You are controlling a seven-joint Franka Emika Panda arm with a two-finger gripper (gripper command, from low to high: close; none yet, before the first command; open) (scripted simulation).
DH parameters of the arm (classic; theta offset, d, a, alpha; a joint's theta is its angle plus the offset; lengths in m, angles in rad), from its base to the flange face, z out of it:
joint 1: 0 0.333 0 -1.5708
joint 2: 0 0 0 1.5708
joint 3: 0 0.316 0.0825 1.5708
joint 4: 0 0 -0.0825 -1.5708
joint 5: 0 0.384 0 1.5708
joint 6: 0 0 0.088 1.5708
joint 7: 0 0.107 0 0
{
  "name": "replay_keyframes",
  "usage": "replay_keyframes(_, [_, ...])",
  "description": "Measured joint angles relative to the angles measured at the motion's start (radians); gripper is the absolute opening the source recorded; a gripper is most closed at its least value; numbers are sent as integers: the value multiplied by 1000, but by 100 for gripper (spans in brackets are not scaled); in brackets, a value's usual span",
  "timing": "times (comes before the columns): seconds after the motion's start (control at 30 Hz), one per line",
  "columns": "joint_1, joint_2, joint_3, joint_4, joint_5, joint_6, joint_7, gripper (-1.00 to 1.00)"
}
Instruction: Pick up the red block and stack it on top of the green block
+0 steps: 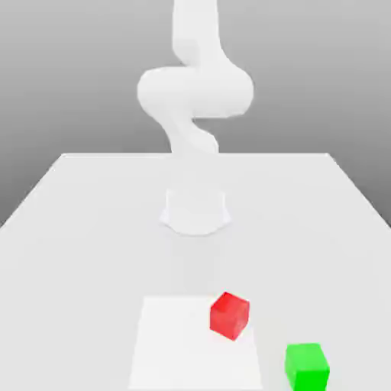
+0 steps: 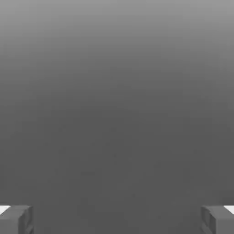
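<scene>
Jaws spread wide, our gripper (image 2: 117, 219) holds nothing. In the exterior view the red block (image 1: 230, 315) sits apart at ten o'clock from the green block (image 1: 307, 366); we should descend squarely, fingers (image 2: 16, 218) straddling its flat faces.

A: What lies behind? 
B: A plain grey backdrop (image 1: 69, 76), darker towards the table. 
A: And below? 
B: A white table (image 1: 76, 229) with a brighter square patch (image 1: 176, 344) near its front edge.

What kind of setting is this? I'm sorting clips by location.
Probably a simulated tabletop test scene: a plain white table, featureless grey backdrop, and just a red block and a green block.
</scene>
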Motion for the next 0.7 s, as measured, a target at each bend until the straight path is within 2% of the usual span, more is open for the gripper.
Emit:
replay_keyframes(0.4, [-119, 457, 198, -270, -52, 271, 457, 0])
replay_keyframes(0.6, [-109, 674, 237, -405, -19, 407, 641, 0])
replay_keyframes(0.7, [-99, 762, 229, -423, -31, 474, 694, 0])
